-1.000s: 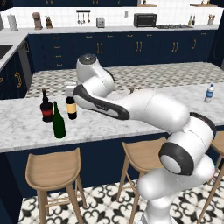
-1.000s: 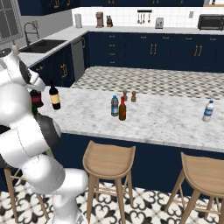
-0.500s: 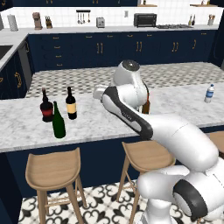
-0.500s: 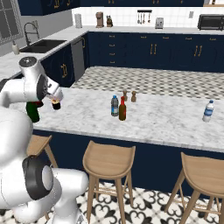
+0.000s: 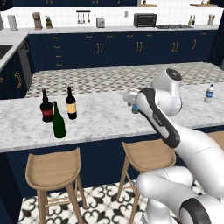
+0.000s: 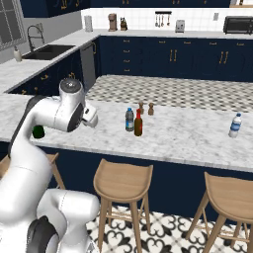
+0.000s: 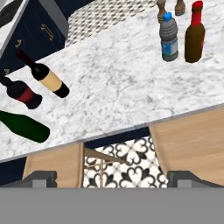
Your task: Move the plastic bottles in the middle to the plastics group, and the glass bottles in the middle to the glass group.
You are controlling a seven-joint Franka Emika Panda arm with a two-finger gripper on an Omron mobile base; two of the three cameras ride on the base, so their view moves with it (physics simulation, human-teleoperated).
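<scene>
Two bottles remain mid-desk for you: the bluish plastic bottle [image 6: 129, 120] and the amber bottle [image 6: 138, 123] with its red cap, standing just beside each other, with two wooden shakers [image 6: 146, 108] right behind them. Your claw [image 7: 111, 178] hangs over the front edge of the marble desk [image 6: 183, 136], jaws spread wide, gripping nothing. The plain green bottle [image 5: 58, 121] stands near the squat red-label wine bottle [image 5: 46, 107] and the yellow-label wine bottle [image 5: 71, 104] at the left end. The clear water bottle [image 6: 235, 125] stands alone, well apart, at the right end. Wooden stools [image 6: 122, 181] sit below the desk edge.
</scene>
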